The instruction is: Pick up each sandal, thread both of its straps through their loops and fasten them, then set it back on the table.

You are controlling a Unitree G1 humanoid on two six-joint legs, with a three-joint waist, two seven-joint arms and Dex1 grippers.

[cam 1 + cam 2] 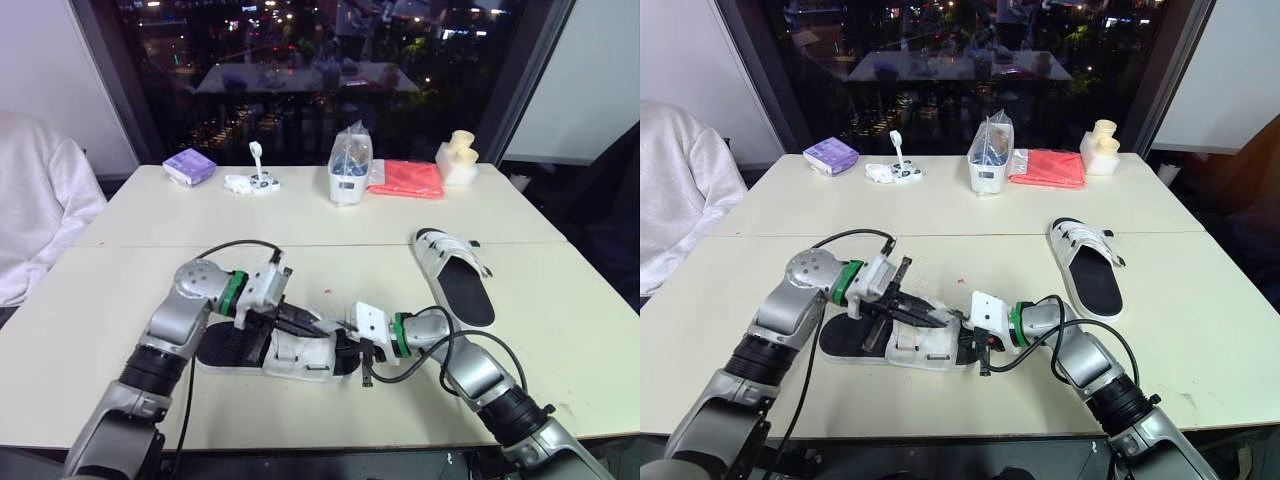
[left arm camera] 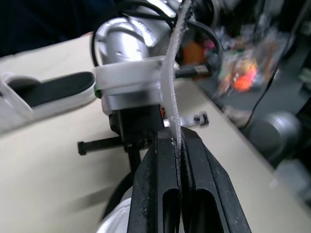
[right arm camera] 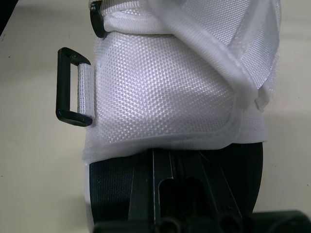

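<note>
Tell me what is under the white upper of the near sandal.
The black footbed shows under the white upper, and the right hand reaches in beneath it. The upper covers the front of the hand and the middle of the footbed.

Even overhead room light, bright on cream tabletop (image 1: pixel 100 300); soft, faint shadows on it. Far window (image 1: pixel 300 90) black, night, speckled with city lights and room reflection. Left wrist view: strap (image 2: pixel 168 97) fairly crisp, background blurred. Right wrist view: sandal upper (image 3: pixel 160 87) brightly lit.
</note>
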